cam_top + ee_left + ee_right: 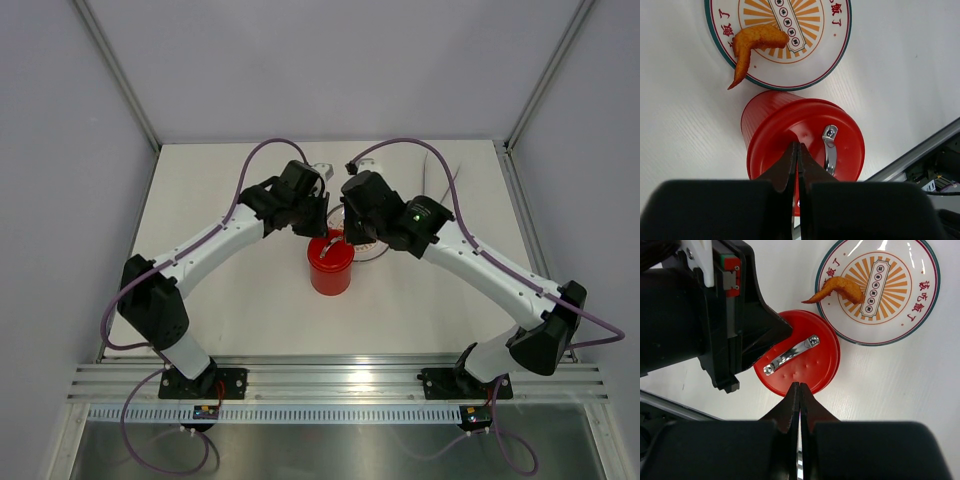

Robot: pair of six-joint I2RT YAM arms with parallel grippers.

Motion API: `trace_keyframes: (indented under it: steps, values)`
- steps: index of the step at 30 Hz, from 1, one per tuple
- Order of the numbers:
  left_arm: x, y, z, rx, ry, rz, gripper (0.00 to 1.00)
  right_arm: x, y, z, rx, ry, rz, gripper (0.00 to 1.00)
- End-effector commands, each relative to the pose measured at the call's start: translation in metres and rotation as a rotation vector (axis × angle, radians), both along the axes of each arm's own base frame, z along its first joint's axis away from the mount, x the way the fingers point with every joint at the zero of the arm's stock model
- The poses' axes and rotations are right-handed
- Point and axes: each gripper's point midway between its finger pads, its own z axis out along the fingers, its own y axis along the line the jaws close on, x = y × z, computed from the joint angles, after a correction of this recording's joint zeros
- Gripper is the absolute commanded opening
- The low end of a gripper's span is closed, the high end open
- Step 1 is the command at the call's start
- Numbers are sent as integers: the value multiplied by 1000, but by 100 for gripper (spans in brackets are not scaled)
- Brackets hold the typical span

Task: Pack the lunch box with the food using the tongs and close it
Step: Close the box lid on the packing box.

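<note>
The red lunch box point(330, 266) stands mid-table with its round red lid point(805, 365) on top, and the lid's metal handle point(790, 354) shows. My left gripper point(798, 146) is shut and holds nothing, its tips over the lid next to the handle point(829, 149). My right gripper point(800, 386) is also shut and holds nothing, its tips at the lid's near edge. One orange fried piece of food point(756, 42) lies on the patterned plate point(837, 55), partly over its rim. The thin grey tongs point(428, 176) lie at the back right.
The plate point(922, 315) sits right behind the lunch box, mostly hidden under the right arm in the top view. The left gripper's black body point(715, 315) hangs close over the lid. Grey walls and a metal frame point(340, 380) bound the table.
</note>
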Motion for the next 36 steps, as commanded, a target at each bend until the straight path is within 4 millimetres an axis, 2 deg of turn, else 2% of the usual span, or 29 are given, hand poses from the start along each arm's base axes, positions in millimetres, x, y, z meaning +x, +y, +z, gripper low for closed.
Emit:
trace_keyframes:
  steps: [1,5,7,8,12,15,16,20,22,26,28,30,33,36]
  values:
    - [-14,18,-20,102,69,10,0,1,-1,1,5,-19,-18,0]
    - [-9,19,7,89,19,19,0,5,7,-14,-22,15,-5,0]
    - [-8,20,22,70,-13,24,0,8,9,-9,-18,3,-4,0]
    - [-8,21,27,67,-22,27,0,10,9,-4,-16,-8,-5,0]
    - [-6,21,58,27,-83,31,0,21,3,39,2,-115,-33,0]
    - [-4,19,76,-5,-116,31,0,24,2,57,14,-150,-30,0]
    - [-3,17,81,-16,-125,25,0,25,4,56,11,-149,-27,0]
    - [-1,14,72,-10,-109,26,0,24,9,29,-22,-94,-16,0]
    - [0,9,61,-16,-87,17,0,23,12,1,-47,-47,-17,0]
    - [0,6,27,10,-34,17,0,17,13,-50,-94,44,-23,0]
    - [-3,7,2,41,16,15,0,13,11,-79,-126,97,-22,0]
    - [-7,8,-14,57,54,13,0,7,11,-91,-136,134,-13,0]
    - [-11,8,-14,51,58,11,0,7,11,-81,-121,117,-8,0]
    - [-9,12,2,44,25,15,0,11,10,-49,-85,54,-9,0]
